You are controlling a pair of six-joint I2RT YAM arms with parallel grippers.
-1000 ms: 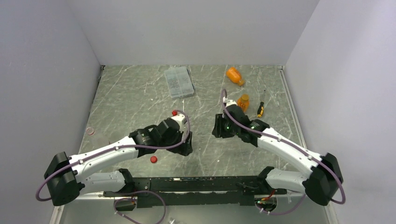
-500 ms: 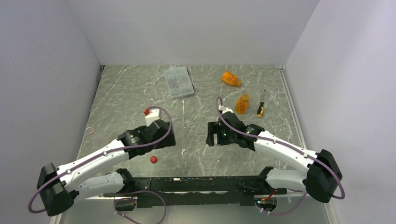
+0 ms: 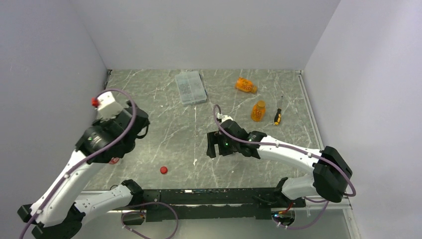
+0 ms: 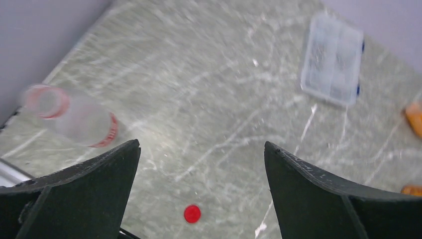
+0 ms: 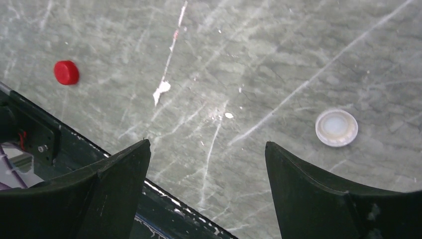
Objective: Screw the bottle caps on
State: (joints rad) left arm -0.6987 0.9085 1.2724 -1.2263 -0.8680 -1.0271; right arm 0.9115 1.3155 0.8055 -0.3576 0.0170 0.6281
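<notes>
Your left gripper (image 4: 200, 149) and right gripper (image 5: 207, 147) both gape wide, holding nothing; pinch the red cap (image 4: 192, 213) at lower centre across its rim, since it looks light and slick, and take the clear bottle (image 4: 74, 119) lying at left around its likely squashy body.

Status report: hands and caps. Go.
Left hand open, empty. Right hand open, empty. Small round red plastic cap and whitish round plastic cap loose on marbled table. Nothing blocking them.

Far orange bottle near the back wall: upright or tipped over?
Tipped over. The far orange bottle lies lengthwise on the table, while the second orange bottle, beside the screwdriver, stands upright.
</notes>
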